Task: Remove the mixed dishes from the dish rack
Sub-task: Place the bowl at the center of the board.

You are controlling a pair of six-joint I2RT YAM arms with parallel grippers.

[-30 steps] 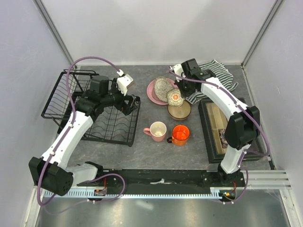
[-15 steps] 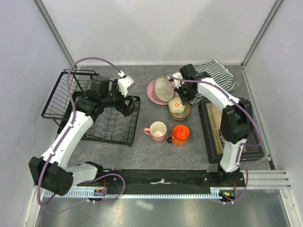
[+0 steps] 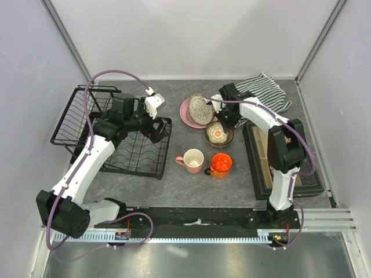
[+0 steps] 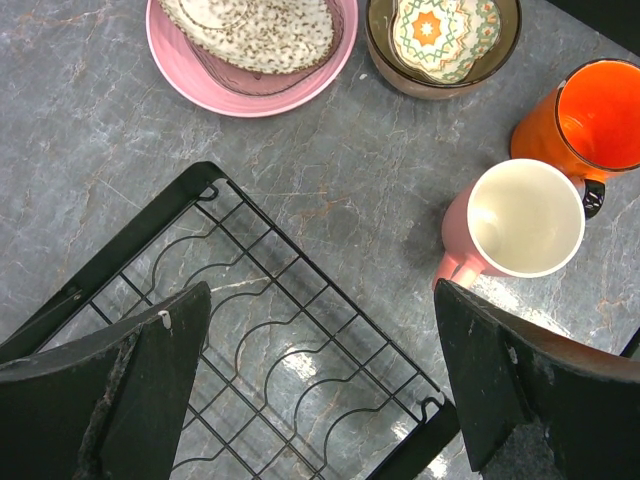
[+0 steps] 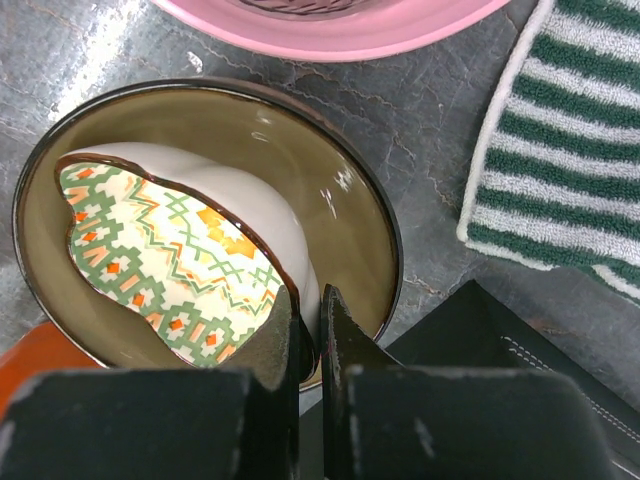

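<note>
Within the tan-brown bowl point(image 5: 352, 232), our right gripper point(image 5: 308, 312) seemingly pinches the floral bowl point(image 5: 170, 262) by its rim, nesting it; left gripper point(image 4: 320, 300) gapes empty.

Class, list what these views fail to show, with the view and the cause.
1. Top view: box contents, partly under the right arm, too small.
2. Top view: part of the rack, under the left arm.
3. Left wrist view: orange mug, cut by the right edge.
4. Right wrist view: pink plate, cut by the top edge; floral bowl's rim hidden behind the right gripper pinching it.
</note>
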